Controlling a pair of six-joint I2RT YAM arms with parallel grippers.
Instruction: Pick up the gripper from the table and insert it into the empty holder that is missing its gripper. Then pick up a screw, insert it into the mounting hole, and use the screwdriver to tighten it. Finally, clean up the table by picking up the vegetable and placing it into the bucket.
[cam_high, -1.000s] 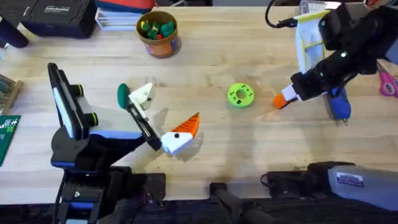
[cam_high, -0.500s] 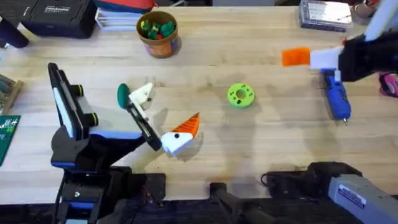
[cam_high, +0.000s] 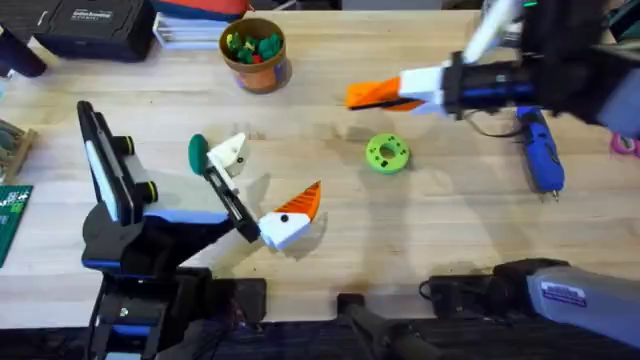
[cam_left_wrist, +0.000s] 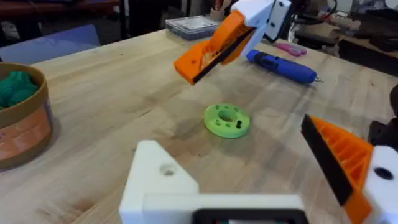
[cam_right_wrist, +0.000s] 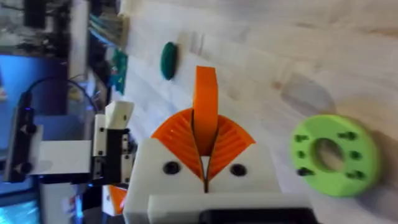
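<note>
I see the right gripper (cam_high: 362, 95) reached in from the 3 o'clock side and held above the table, its orange tips pointing toward 9 o'clock. It sits just to the 11 o'clock side of the bright-green disc (cam_high: 387, 153). Its two ribbed pads (cam_right_wrist: 219, 140) are pressed together, with the loose orange gripper finger pinched between them.

The screwdriver (cam_high: 540, 155) lies flat on the wood at the table's 3 o'clock side. Its long axis runs roughly 12 to 6 o'clock, and the thin bit points toward 6.

The gripper (cam_high: 290, 215) is held above the table by the right gripper. I cannot tell whether it touches the holder (cam_high: 228, 198), a thin black bar slanting from 11 to 5 o'clock.

The vegetable (cam_high: 197, 152) lies at the bar's upper end, its long axis near 12 to 6, just beside a small white piece (cam_high: 231, 152).

The bucket (cam_high: 256, 50) stands at the table's 11 o'clock edge, holding green and red toy pieces.

For the left arm (cam_high: 120, 195), the end effector stands open and empty.
</note>
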